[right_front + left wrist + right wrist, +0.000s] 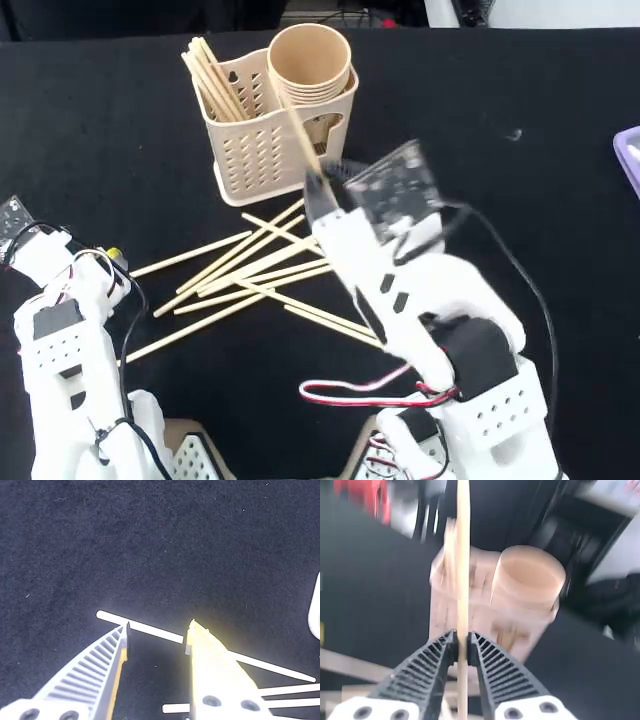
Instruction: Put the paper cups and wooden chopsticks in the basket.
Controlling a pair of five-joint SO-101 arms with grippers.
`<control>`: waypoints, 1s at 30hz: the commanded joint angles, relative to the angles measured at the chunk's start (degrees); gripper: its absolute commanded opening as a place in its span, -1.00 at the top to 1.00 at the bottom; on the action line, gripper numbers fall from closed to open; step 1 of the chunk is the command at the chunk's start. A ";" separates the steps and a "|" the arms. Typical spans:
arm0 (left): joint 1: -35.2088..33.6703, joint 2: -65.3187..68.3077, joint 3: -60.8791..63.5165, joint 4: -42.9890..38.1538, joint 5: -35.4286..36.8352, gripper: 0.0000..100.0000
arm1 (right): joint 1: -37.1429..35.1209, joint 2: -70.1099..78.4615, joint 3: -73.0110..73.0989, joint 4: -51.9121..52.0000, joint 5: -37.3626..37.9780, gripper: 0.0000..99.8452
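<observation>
My right jaws are clamped on 1 chopstick (463, 555), aimed at the basket (260, 150), I guess to drop it in beside the stacked paper cups (310, 60). My left jaws sit apart, straddling another chopstick (150, 629) on the bench (150, 540).

the table (120, 120) wears black matt cloth, faintly rough and flecked with lint. the basket (262, 150) is smooth beige plastic pierced with small holes. the paper cups (310, 60) are tan matt paper. the wooden chopsticks (258, 263) are pale bare wood, unvarnished, as is the chopstick (463, 555) in the right gripper (461, 640), whose fingers are black ribbed plastic. the left gripper (158, 628) is white and yellowish ribbed plastic.
</observation>
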 commanded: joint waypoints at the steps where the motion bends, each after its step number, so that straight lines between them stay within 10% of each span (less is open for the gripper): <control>1: 0.40 -1.41 -0.13 -0.88 0.18 0.60 | -0.70 5.41 -2.33 -16.88 -5.01 0.98; 11: 0.13 -1.41 -0.13 -0.79 0.09 0.60 | -0.70 28.35 -12.79 -42.46 -9.93 0.98; 30: 0.13 -1.41 -0.22 -0.62 0.09 0.60 | -1.93 62.02 -35.21 -42.81 -9.67 0.98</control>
